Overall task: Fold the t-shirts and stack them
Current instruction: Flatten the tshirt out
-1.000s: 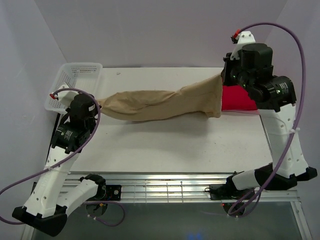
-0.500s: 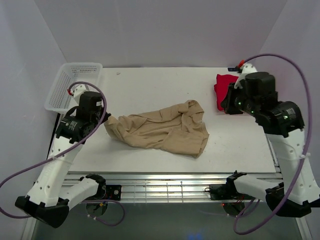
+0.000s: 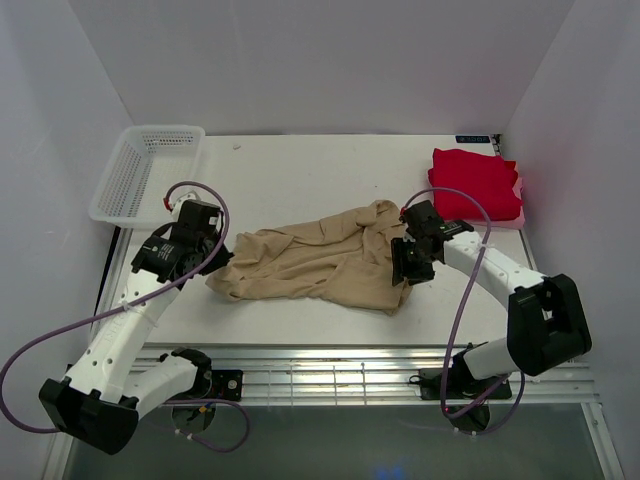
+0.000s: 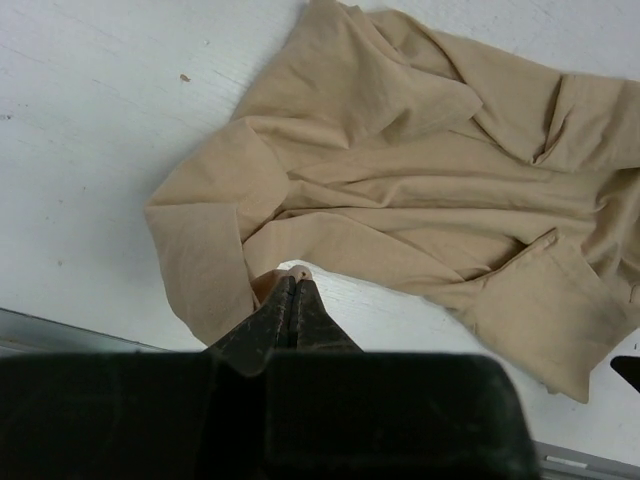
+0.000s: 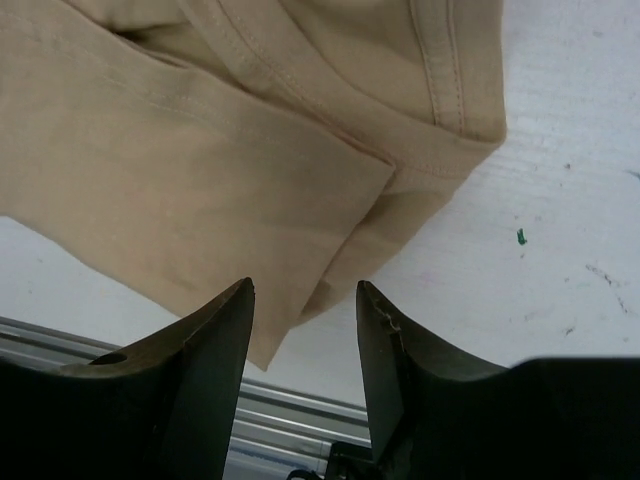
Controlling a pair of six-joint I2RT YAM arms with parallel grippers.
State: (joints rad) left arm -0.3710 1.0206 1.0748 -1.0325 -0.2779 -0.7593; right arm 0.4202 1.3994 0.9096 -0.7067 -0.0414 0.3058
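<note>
The right gripper (image 5: pixel 303 288) hangs partly open over the right edge of the crumpled tan-beige cloth t-shirt (image 3: pixel 320 262), gripping nothing; the left gripper (image 4: pixel 290 285) is pinched shut on its left hem. The shirt lies bunched mid-way across the white table (image 3: pixel 300 170), the bright red cloth t-shirt (image 3: pixel 475 185) far right. Closing here could catch several layers at once, and pulling would then spread a twisted shirt, or drag it off the near edge

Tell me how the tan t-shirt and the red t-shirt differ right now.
The tan t-shirt lies crumpled and spread out mid-table; the red t-shirt sits in a compact, folded-looking block at the far right corner. The left end effector pinches the tan t-shirt's edge and the open right end effector hovers at its hem; neither is near the red t-shirt. Both are plain cloth, the tan one resting on the white table, the red one on a pink cloth.
</note>
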